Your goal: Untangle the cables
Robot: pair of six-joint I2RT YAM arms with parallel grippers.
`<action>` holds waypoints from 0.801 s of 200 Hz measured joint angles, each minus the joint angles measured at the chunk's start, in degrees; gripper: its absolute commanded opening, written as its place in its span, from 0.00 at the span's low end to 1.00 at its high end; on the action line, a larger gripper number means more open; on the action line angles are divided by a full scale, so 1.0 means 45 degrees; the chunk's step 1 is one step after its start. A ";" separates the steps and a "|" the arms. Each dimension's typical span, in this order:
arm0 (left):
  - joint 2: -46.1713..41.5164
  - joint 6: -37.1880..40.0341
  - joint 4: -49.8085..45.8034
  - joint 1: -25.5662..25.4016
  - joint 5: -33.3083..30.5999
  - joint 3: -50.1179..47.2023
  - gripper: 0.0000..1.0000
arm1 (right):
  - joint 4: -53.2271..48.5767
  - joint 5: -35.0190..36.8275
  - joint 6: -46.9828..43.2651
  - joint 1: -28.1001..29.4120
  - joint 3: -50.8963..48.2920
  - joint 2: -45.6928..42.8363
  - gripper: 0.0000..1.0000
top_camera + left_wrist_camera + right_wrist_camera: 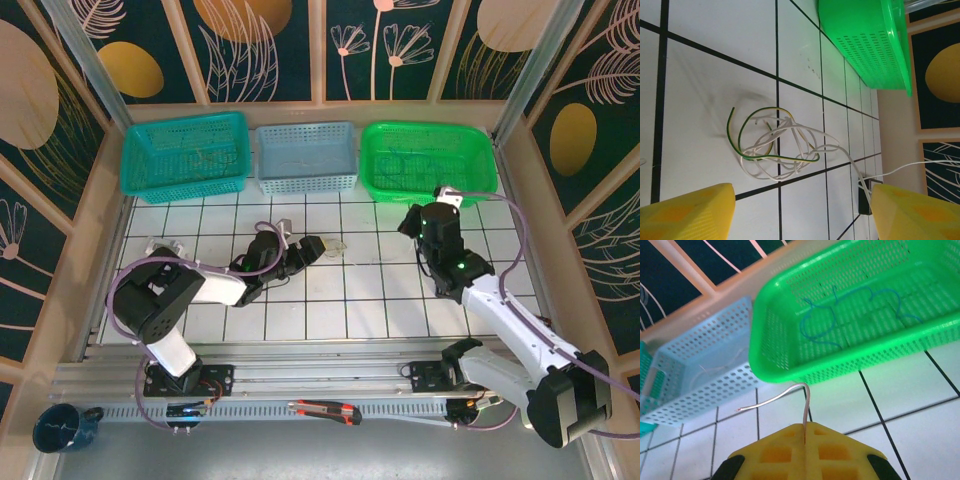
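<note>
Three baskets (306, 183) stand behind one cable tangle (780, 150); right gripper (805, 432) pinches one wire (806, 405).

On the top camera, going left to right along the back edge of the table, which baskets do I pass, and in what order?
teal basket → pale blue basket → green basket
</note>
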 measured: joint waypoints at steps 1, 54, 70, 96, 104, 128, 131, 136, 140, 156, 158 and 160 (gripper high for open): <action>0.0010 -0.0010 0.0015 0.0000 0.0015 0.0000 0.71 | -0.0010 0.0000 0.0000 0.0000 -0.0015 0.0000 0.00; 0.0704 -0.0126 0.0131 -0.0121 0.0180 0.0151 0.65 | -0.0248 0.0010 0.0282 0.0000 -0.0593 0.0000 0.00; 0.1005 -0.0136 0.0126 -0.0189 0.0223 0.0233 0.63 | -0.0243 0.0010 0.0287 0.0000 -0.0593 0.0000 0.00; 0.1282 -0.0165 0.0112 -0.0214 0.0214 0.0393 0.60 | -0.0243 0.0005 0.0287 0.0000 -0.0593 0.0000 0.00; 0.1316 -0.0165 0.0112 -0.0214 0.0204 0.0471 0.60 | -0.0238 0.0005 0.0287 0.0000 -0.0612 0.0000 0.00; 0.1467 -0.0160 0.0121 -0.0209 0.0151 0.0758 0.59 | -0.0238 0.0005 0.0287 0.0000 -0.0661 0.0000 0.00; 0.1501 -0.0160 0.0121 -0.0214 0.0151 0.0792 0.59 | -0.0238 0.0005 0.0287 0.0000 -0.0665 0.0000 0.00; 0.1549 -0.0160 0.0126 -0.0214 0.0151 0.0850 0.59 | -0.0238 0.0005 0.0287 0.0000 -0.0675 0.0000 0.00; 0.1593 -0.0160 0.0126 -0.0214 0.0155 0.0889 0.59 | -0.0238 0.0005 0.0287 0.0000 -0.0685 0.0000 0.00; 0.1744 -0.0160 0.0126 -0.0214 0.0165 0.1030 0.58 | -0.0238 -0.0010 0.0287 0.0000 -0.0724 0.0000 0.04; 0.1758 -0.0160 0.0126 -0.0214 0.0165 0.1049 0.58 | -0.0238 -0.0024 0.0282 0.0000 -0.0733 0.0000 0.06; 0.1763 -0.0160 0.0112 -0.0214 0.0170 0.1049 0.58 | -0.0238 -0.0044 0.0282 0.0000 -0.0733 0.0000 0.08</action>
